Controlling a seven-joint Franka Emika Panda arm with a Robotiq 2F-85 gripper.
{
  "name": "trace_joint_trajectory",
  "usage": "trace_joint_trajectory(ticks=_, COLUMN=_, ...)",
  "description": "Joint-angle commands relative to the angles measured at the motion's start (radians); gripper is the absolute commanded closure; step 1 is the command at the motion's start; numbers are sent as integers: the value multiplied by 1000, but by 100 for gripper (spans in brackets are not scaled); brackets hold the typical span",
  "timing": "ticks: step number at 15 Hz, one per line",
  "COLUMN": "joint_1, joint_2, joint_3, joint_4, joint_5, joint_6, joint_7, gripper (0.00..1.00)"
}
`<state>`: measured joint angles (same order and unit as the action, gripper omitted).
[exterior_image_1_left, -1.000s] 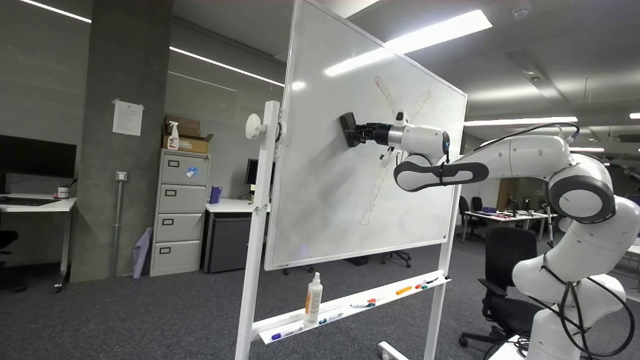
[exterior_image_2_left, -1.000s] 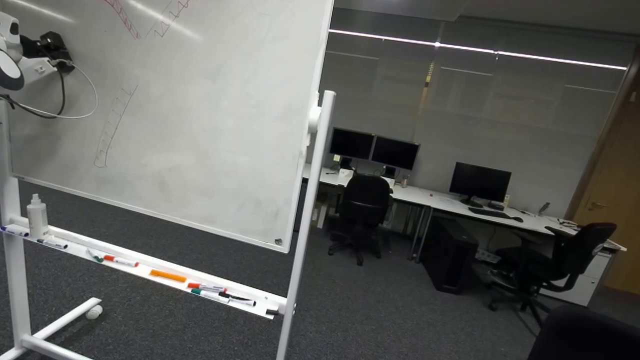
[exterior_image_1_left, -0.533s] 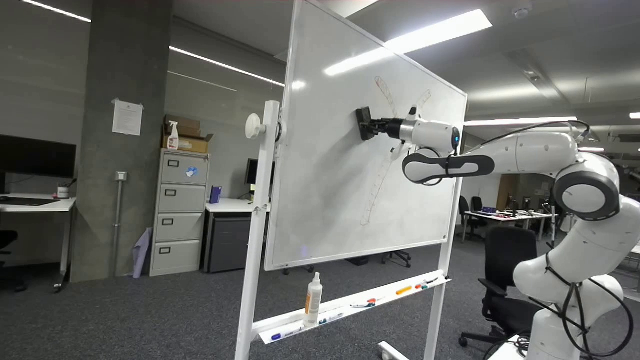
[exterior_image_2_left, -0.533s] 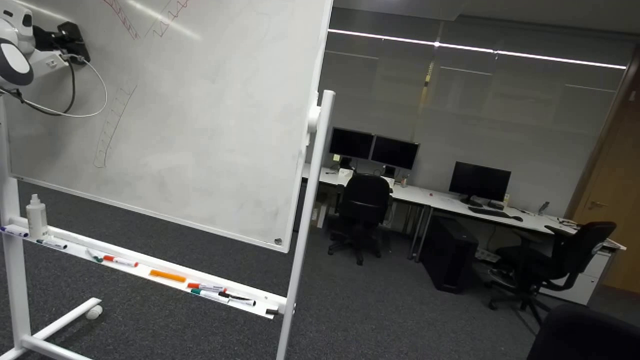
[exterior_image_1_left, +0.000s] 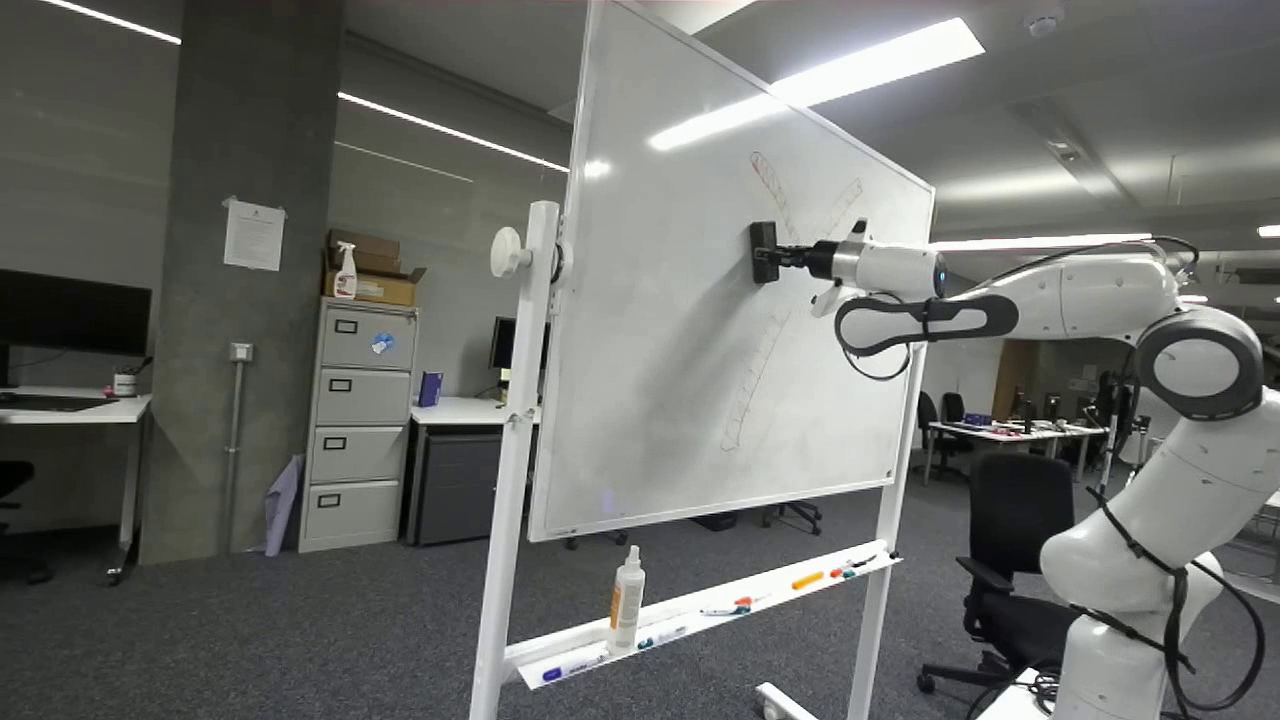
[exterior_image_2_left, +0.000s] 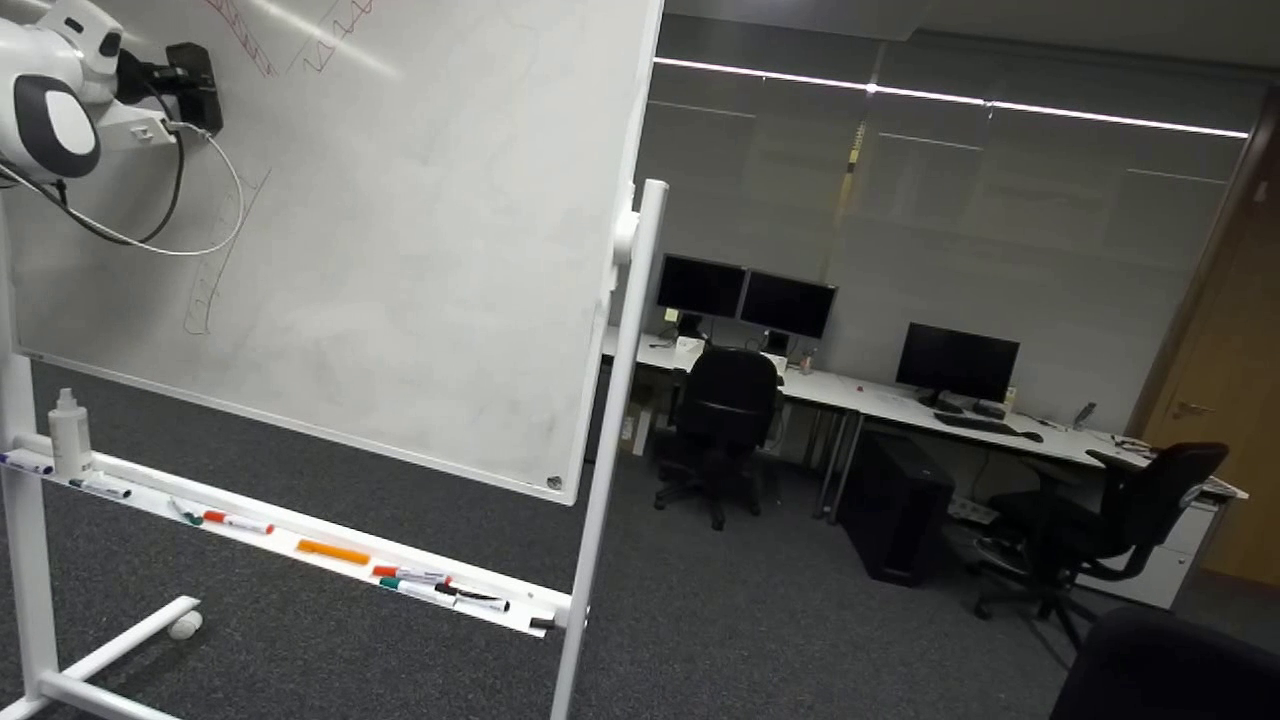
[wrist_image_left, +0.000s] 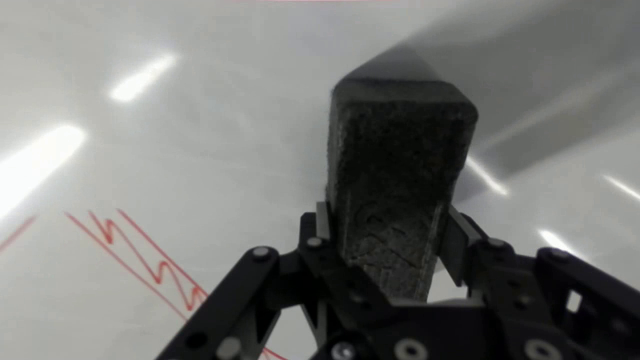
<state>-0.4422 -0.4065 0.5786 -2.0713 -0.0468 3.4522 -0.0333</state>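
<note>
Whiteboard (exterior_image_1_left: 640, 400) stands upright; black block (wrist_image_left: 400, 145) at its surface, pinched by end effector (wrist_image_left: 389, 232), right of red strokes (wrist_image_left: 158, 277) in wrist view; uneven pressure could twist block loose.

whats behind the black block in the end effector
Behind the black block, gripped by the end effector, is the whiteboard; white surface and a dark shadow show around its edges. The patch directly behind it is covered, so any marks there cannot be seen.
</note>
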Motion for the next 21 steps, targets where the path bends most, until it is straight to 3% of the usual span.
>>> trace_joint_trajectory(ticks=1, joint_1=210, joint_2=20, joint_3=-232, joint_4=-37, joint_5=-10, joint_6=2, joint_7=-21, gripper=70)
trace_joint_trajectory(ticks=8, joint_1=567, joint_2=-9, joint_3=-619, joint_4=-42, joint_5=-123, joint_6=-7, joint_7=36, gripper=70)
trace_joint_trajectory(ticks=11, joint_1=716, joint_2=-10, joint_3=-740, joint_4=-23, joint_5=-141, joint_6=-7, joint_7=47, gripper=70)
trace_joint_trajectory(ticks=13, joint_1=779, joint_2=-11, joint_3=-792, joint_4=-9, joint_5=-135, joint_6=-9, joint_7=47, gripper=70)
trace_joint_trajectory(ticks=15, joint_1=794, joint_2=-13, joint_3=-816, joint_4=9, joint_5=-122, joint_6=-16, joint_7=35, gripper=70)
trace_joint_trajectory(ticks=21, joint_1=724, joint_2=-6, joint_3=-812, joint_4=48, joint_5=-84, joint_6=-16, joint_7=25, gripper=70)
